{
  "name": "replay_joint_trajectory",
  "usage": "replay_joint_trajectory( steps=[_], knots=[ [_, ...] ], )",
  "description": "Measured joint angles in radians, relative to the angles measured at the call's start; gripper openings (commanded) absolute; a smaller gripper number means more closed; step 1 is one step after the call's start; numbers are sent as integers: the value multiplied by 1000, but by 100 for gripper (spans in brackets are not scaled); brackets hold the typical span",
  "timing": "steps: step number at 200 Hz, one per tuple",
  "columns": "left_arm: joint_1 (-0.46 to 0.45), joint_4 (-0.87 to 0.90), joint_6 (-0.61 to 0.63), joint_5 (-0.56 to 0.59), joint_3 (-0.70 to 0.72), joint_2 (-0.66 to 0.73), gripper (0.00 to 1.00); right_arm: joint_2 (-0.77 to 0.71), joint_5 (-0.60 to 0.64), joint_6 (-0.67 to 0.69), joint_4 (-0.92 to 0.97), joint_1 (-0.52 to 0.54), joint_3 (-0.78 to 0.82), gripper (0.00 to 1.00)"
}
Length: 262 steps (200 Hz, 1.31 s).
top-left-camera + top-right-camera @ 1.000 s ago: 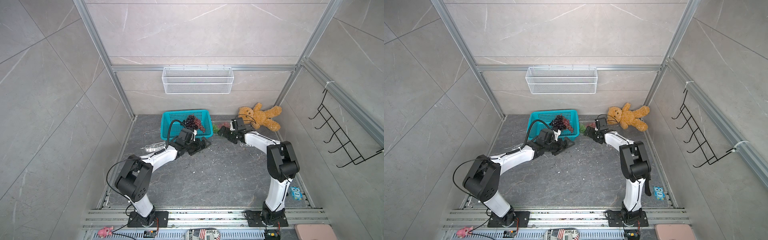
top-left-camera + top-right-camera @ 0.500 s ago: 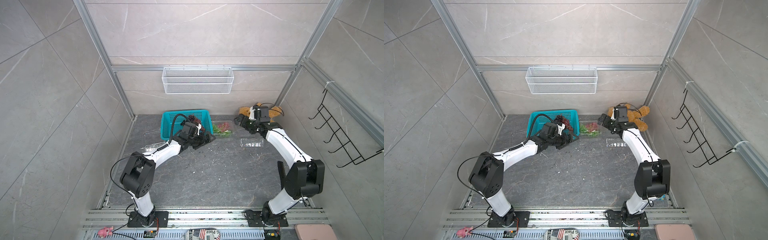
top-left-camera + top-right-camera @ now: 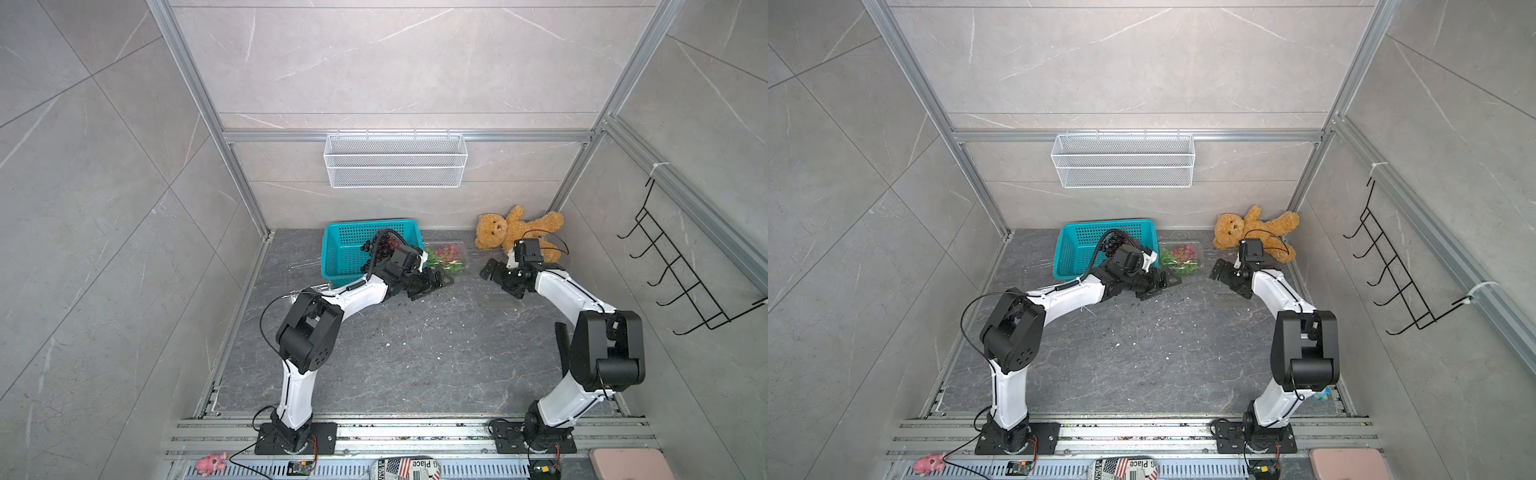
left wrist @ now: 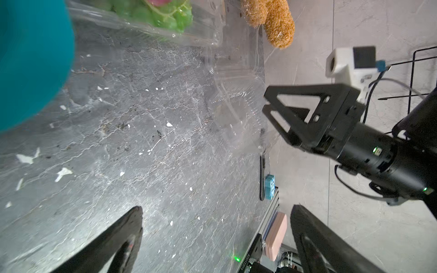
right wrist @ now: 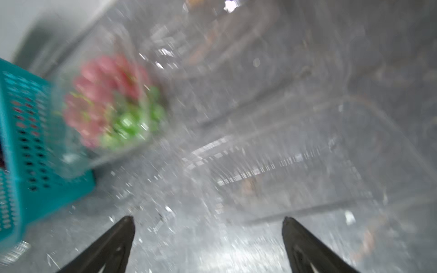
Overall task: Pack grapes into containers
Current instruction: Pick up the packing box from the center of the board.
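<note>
Probably squishy dark grapes (image 3: 370, 249) — best pinched gently at the stem — left gripper (image 4: 216, 209) and right gripper (image 5: 207, 218) spread wide, empty.

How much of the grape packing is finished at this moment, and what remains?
Done: one clear container beside the teal basket holds red and green grapes. In hand: nothing; both the left gripper and right gripper have open, empty jaws. Left: dark grapes lie in the basket, and an empty container waits near the right gripper.
</note>
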State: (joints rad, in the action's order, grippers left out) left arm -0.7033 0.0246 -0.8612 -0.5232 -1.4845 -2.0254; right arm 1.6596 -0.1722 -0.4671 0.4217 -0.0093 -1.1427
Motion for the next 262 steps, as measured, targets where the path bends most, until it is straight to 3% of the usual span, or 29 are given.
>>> replay_joint_trajectory(
  steps=[106, 172, 262],
  knots=[
    [-68, -56, -124, -34, -213, -243, 99, -221, -27, -15, -115, -1, 352, 94],
    [-83, -48, -157, -31, -442, -424, 99, -274, -80, -23, -171, -3, 449, 90],
    [-94, -20, -169, -41, -666, -576, 99, -246, -172, -10, -262, -3, 483, 72]
  ],
)
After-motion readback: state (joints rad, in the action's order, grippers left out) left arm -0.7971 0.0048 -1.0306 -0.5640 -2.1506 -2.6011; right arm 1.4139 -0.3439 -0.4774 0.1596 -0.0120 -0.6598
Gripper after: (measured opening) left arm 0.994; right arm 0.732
